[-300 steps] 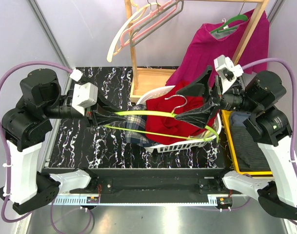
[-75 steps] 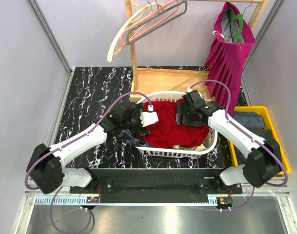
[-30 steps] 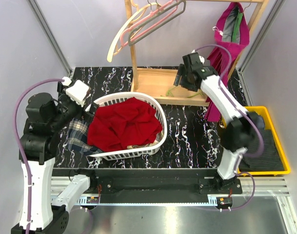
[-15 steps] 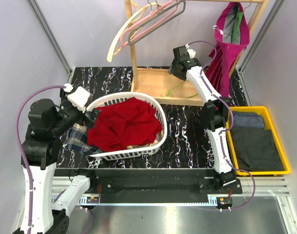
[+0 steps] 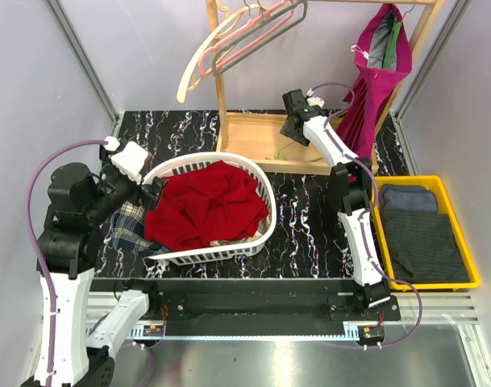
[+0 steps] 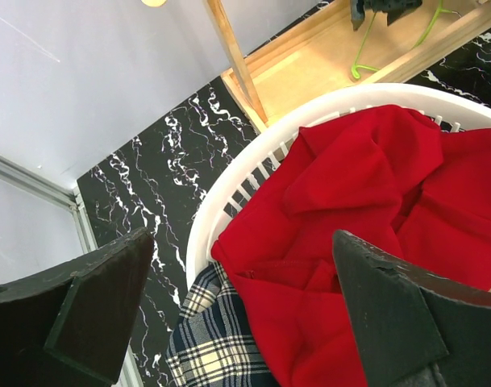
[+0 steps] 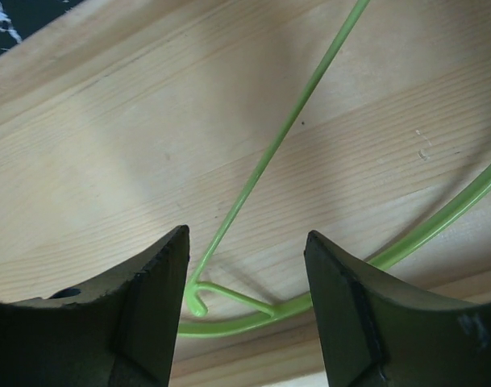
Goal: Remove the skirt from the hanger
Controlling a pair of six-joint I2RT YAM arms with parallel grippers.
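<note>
Bright, even, diffuse light in every view; shadows soft. Mild glare on the metal strip (image 5: 253, 363) in the top view. Right fingers (image 7: 144, 314) dark, slightly soft; green hanger (image 7: 280, 137) wire sharp.

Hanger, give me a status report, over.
Left gripper open over basket. Right gripper open, straddling hanger on wood base. Skirt off hanger, in basket. Nothing in the way.

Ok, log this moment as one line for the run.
left claw: open, by white basket | right claw: open, astride green hanger on wooden rack base | red skirt: in basket, off hanger
</note>
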